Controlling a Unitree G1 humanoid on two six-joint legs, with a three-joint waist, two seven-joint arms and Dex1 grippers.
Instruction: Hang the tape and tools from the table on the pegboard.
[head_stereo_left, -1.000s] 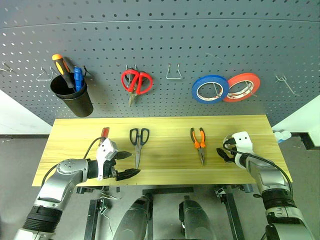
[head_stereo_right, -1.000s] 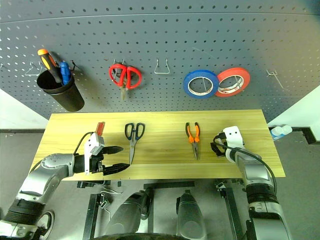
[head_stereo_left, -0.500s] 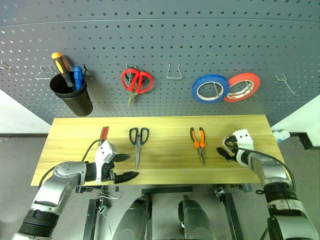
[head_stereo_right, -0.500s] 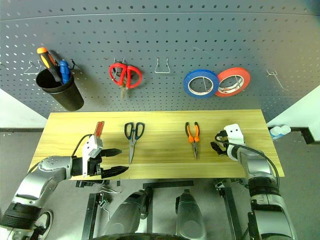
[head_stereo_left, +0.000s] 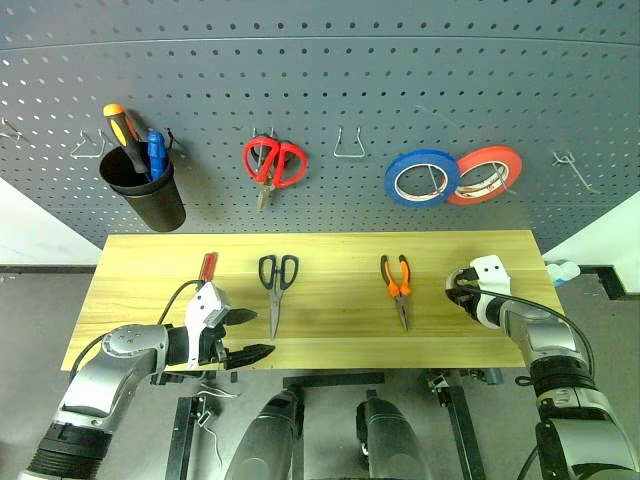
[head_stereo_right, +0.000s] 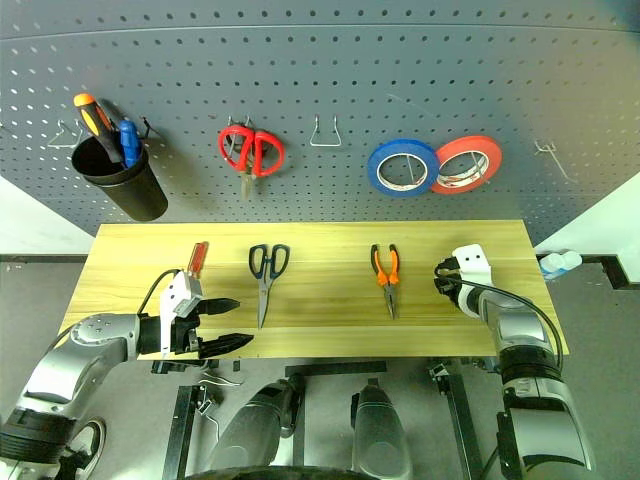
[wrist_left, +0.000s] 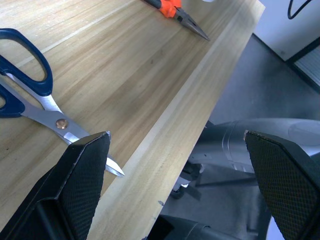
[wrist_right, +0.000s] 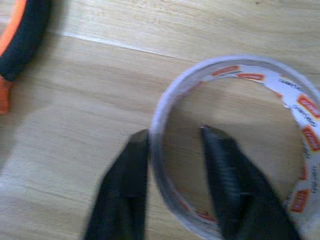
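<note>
On the light wooden surface (head_stereo_left: 330, 250) below the grey pegboard (head_stereo_left: 330, 90) lie the red-handled screwdriver (head_stereo_left: 208, 267), dark-handled scissors (head_stereo_left: 277, 288), orange-and-black pliers (head_stereo_left: 397, 286) and, flat, the translucent tape (wrist_right: 235, 145).

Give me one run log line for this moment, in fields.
right gripper: closing on tape wall | left gripper: open, idle | scissors, pliers: on table

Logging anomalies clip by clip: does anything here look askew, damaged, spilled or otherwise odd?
Nothing stands out. The red-handled screwdriver, scissors and pliers lie in a tidy row on the table, undamaged. The right gripper straddles the rim of the tape, one finger inside its open centre.
</note>
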